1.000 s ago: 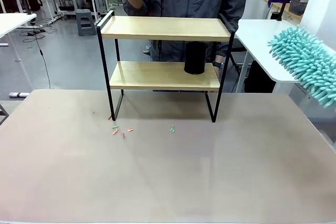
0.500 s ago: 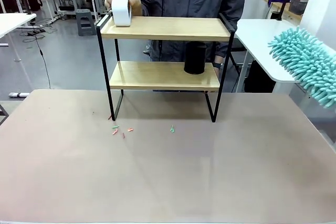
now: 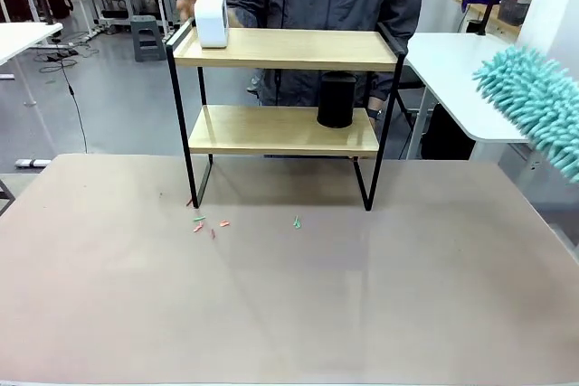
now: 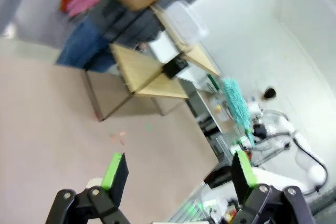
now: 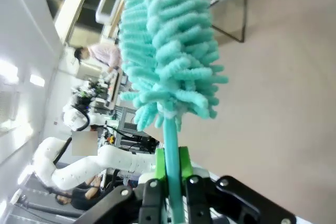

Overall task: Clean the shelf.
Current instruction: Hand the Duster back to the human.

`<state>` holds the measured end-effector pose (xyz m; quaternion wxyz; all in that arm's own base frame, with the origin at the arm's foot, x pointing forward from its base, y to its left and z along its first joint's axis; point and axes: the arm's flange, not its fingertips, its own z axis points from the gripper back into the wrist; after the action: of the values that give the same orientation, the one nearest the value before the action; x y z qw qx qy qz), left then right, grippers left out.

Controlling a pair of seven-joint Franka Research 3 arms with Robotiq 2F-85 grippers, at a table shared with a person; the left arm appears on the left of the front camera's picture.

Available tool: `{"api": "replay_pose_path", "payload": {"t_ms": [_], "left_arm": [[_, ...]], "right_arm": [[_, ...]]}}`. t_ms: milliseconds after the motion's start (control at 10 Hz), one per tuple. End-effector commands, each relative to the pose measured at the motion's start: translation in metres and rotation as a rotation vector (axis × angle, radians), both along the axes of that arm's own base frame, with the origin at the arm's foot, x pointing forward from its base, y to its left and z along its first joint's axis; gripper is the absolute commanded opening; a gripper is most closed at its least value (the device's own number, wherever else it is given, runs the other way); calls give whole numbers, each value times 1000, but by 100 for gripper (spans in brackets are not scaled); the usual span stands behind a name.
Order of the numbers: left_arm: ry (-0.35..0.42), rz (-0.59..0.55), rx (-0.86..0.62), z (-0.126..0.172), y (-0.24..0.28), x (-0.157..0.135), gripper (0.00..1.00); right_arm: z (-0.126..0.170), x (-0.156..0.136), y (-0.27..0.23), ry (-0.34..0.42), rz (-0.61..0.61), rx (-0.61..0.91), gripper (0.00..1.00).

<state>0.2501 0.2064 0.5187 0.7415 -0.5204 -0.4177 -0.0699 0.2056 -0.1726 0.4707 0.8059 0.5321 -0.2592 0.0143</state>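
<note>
Directly across the matte beige worktop [image 3: 289,305], at its far edge in front of a person in a dark grey jacket, stands the shelf [image 3: 285,50]: two smooth light wooden boards in a thin black metal frame with slanted legs. A glossy black cylinder [image 3: 336,99] stands upright on the lower board, towards its right end. A white, round-cornered boxy object [image 3: 211,20] sits at the left end of the upper board, with the person's blurred hand [image 3: 187,4] just beside it; whether they touch cannot be told. Small pink and green scraps [image 3: 210,223] lie scattered on the worktop near the shelf's front left leg.

The right fingers [image 5: 183,162], black with green pads, are clamped together on the slim teal handle of a fluffy teal chenille duster [image 3: 534,106], held in the air well right of the shelf. The left fingers [image 4: 116,167] stand wide apart above the worktop, holding nothing.
</note>
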Motion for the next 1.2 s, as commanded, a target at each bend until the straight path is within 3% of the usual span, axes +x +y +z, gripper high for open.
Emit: {"api": "replay_pose_path", "payload": {"t_ms": [0, 100, 200, 400, 500, 700, 800, 900, 1000, 1100], "left_arm": [[-248, -300, 51, 77, -42, 30, 100], [-323, -485, 154, 125, -97, 49, 100], [-354, -581, 221, 142, -136, 59, 100], [-365, -831, 260, 151, -223, 71, 100], [-380, -1016, 230, 147, -277, 67, 100], [-276, -1163, 311, 111, -355, 70, 100], [-121, -1121, 365, 88, -346, 78, 100], [-296, -1119, 266, 125, -352, 59, 100], [-296, -1119, 266, 125, -352, 59, 100], [-215, -1158, 298, 95, -371, 70, 100]], "right_arm": [[82, 29, 2, -149, 149, -122, 13], [118, 51, 23, -191, 318, -164, 13], [136, 63, 49, -164, 484, -208, 13], [133, 60, 115, -8, 870, -352, 13], [120, 48, 150, 17, 1050, -378, 13], [99, 35, 181, 7, 1163, -379, 13], [94, 32, 164, -26, 1011, -435, 13], [107, 41, 189, 67, 1083, -339, 13], [107, 41, 189, 67, 1083, -339, 13], [97, 34, 188, 60, 1098, -385, 13]]}}
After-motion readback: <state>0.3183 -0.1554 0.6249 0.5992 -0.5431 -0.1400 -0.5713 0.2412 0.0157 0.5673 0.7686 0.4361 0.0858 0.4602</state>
